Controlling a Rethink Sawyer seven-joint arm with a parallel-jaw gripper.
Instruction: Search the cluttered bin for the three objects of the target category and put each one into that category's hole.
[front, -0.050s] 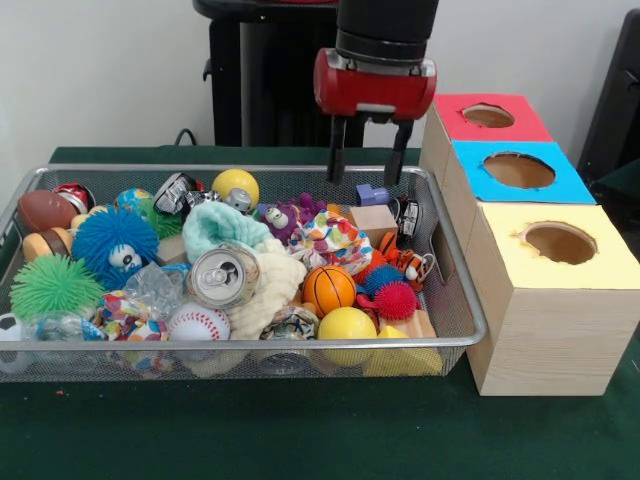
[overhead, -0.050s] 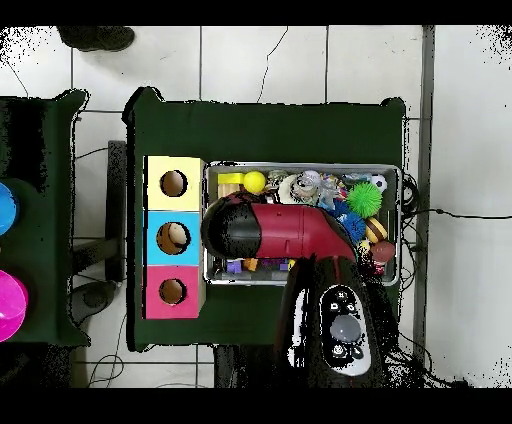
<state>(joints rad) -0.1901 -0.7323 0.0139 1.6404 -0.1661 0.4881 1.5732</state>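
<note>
- A wire mesh bin (front, -0.050s: 455, 300) sits on the green desk (front, -0.050s: 300, 430), packed with toys and odds and ends.
- At its left end in the front view lie a brown toy football (front, -0.050s: 45, 209), a green spiky ball (front, -0.050s: 52, 285) and a blue fuzzy ball with eyes (front, -0.050s: 113, 243).
- Near the front rim a white baseball (front, -0.050s: 198, 322) rests just beside a silver drink can (front, -0.050s: 222, 276) lying on its side, its top facing the camera.
- A yellow ball (front, -0.050s: 235, 186) lies toward the far rim, with a purple plush toy (front, -0.050s: 283, 217) to its right.
- Mid-bin are a small orange basketball (front, -0.050s: 329, 288), a second yellow ball (front, -0.050s: 346, 330) against the front rim, and a red spiky ball (front, -0.050s: 396, 299) beside them.
- The claw (front, -0.050s: 369, 152) hangs above the right far corner of the bin, its two dark fingers (front, -0.050s: 337, 150) spread apart and empty, tips well above the clutter near a small purple block (front, -0.050s: 372, 193).
- To the right of the bin stands a wooden box (front, -0.050s: 540, 330) with three round holes: a red-topped hole (front, -0.050s: 488, 116) farthest, a blue-topped hole (front, -0.050s: 519, 170) in the middle and a yellow-topped hole (front, -0.050s: 560, 243) nearest.
- In the overhead view the arm (overhead, -0.050s: 290, 232) covers much of the bin; something pale shows inside the blue hole, though I cannot tell what it is.
</note>
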